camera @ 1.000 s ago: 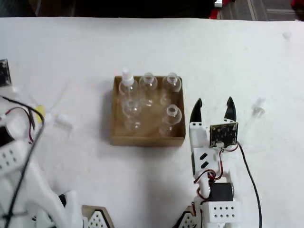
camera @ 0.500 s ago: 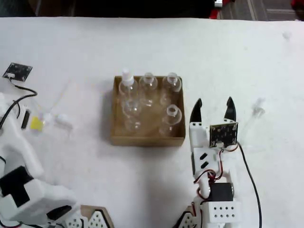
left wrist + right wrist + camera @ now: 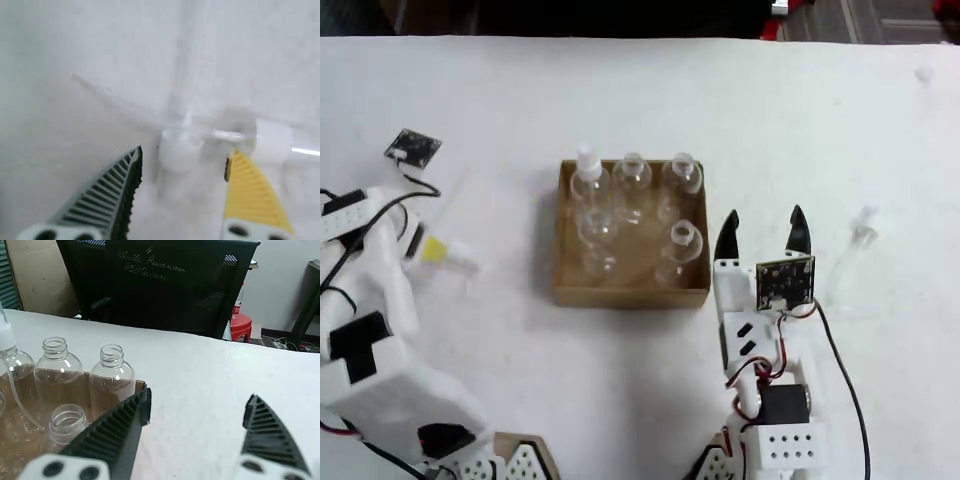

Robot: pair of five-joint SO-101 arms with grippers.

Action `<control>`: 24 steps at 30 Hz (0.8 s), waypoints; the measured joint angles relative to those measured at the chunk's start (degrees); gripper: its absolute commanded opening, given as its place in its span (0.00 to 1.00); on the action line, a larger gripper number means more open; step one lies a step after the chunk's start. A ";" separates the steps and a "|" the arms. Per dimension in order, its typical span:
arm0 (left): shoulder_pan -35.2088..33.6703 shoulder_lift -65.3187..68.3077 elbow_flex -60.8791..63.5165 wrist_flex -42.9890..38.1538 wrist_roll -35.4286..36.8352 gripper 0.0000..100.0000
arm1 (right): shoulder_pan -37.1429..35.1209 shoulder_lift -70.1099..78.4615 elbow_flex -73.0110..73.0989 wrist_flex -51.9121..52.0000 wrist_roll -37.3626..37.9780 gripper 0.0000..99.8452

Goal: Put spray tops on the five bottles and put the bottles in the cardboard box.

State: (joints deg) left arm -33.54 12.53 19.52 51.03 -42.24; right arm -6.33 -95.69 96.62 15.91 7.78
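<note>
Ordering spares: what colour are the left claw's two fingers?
One yellow finger, one dark grey finger; best in left wrist view.

Brown cardboard box [image 3: 632,297], clear bottles [image 3: 632,178], white table [image 3: 770,110], black-and-yellow ribbed left tool [image 3: 185,154]

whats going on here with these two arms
Five bottles stand in the cardboard box, and only the capped bottle at a back corner has a top on. The left gripper is open over a loose spray top on the table, fingers either side of it. The right gripper sits open beside the box, empty.
</note>
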 measured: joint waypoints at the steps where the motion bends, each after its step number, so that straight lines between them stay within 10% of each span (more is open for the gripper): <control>1: -0.09 0.88 -0.44 0.00 0.00 0.16 | 0.00 0.00 0.00 0.00 0.00 0.27; 11: 0.44 7.65 -7.74 2.37 0.00 0.02 | -0.09 0.00 0.00 0.00 0.00 0.27; 24: 3.43 2.02 -28.92 41.85 20.92 0.02 | -0.09 0.00 0.00 0.00 0.00 0.27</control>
State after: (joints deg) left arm -30.11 14.55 -9.41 92.88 -21.32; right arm -6.42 -95.69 96.62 15.91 7.78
